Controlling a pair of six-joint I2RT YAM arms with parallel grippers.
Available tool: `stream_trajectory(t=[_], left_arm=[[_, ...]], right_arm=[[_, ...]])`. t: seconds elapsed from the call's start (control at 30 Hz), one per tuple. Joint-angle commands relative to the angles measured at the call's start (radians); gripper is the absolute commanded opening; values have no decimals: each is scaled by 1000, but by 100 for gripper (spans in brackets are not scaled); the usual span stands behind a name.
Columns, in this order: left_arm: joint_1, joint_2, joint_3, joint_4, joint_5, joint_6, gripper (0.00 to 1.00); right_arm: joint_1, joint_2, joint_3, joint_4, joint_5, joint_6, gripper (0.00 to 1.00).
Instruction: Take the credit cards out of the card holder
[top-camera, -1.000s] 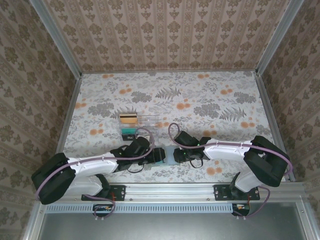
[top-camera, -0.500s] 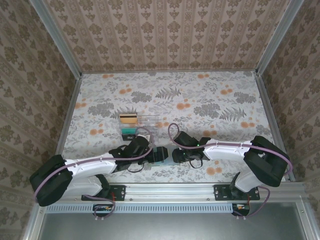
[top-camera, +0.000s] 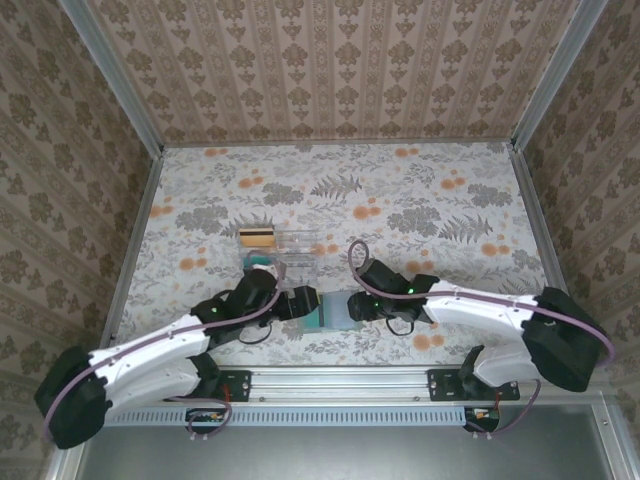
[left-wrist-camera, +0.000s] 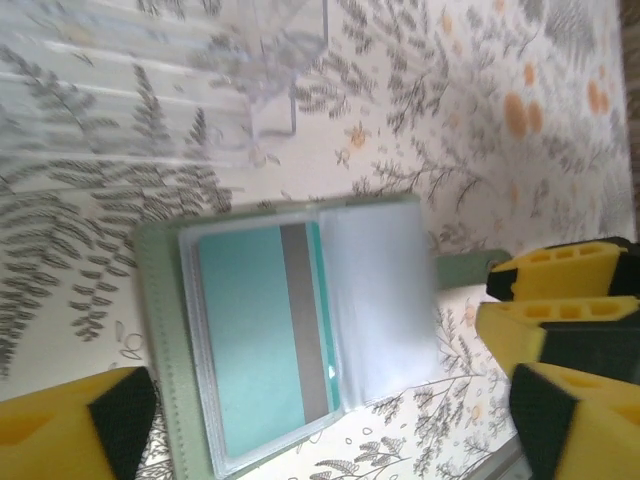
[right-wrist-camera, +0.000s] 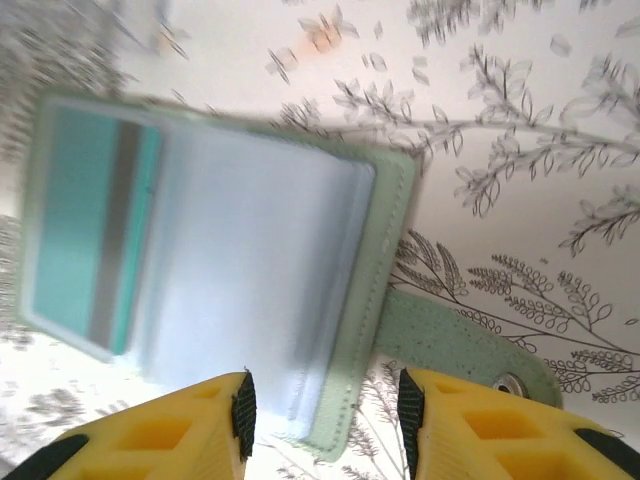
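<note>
The card holder (left-wrist-camera: 160, 330) lies open on the flowered table, pale sage-green with a snap strap (right-wrist-camera: 455, 345). One teal-green credit card (left-wrist-camera: 250, 335) with a grey stripe sits in its clear sleeve, beside a light-blue panel (left-wrist-camera: 378, 290). My left gripper (left-wrist-camera: 330, 430) is open, its fingers wide apart on either side of the holder's near end. My right gripper (right-wrist-camera: 322, 415) is open too, and the holder's corner by the strap lies between its pads, untouched. From above, the holder (top-camera: 338, 306) lies between the left gripper (top-camera: 300, 303) and the right gripper (top-camera: 353, 306).
A clear plastic compartment tray (top-camera: 288, 250) stands just beyond the holder, with a tan card (top-camera: 257, 237) and a teal item (top-camera: 258, 264) in it. The metal rail (top-camera: 340, 380) runs close along the near edge. The right gripper's yellow fingers (left-wrist-camera: 560, 300) show in the left wrist view.
Both grippers have opened wider. The left arm has stretched out and risen. The holder now lies spread open with the teal card showing.
</note>
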Motion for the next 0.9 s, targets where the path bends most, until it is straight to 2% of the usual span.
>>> stream_trajectory(t=[0.0,0.13,0.33,0.57,0.87], left_arm=[[45,-78,-43,-125,-21,-4,80],[72,-114,-89,-125,-13,-48,50],[72,-32,-85,-76,16,-56,13],[58,107,-47,12,39,-40,5],[26,179,-28,43,31,-45,4]], right_arm=[[-6,-43,18,-1,-33,-1,44],[-6,1,61,47,-137,-1,41],[-6,116,85,139,-237,45,35],[-5,205,85,221,-297,106,31],[-10,283,90,278,-334,163,27]])
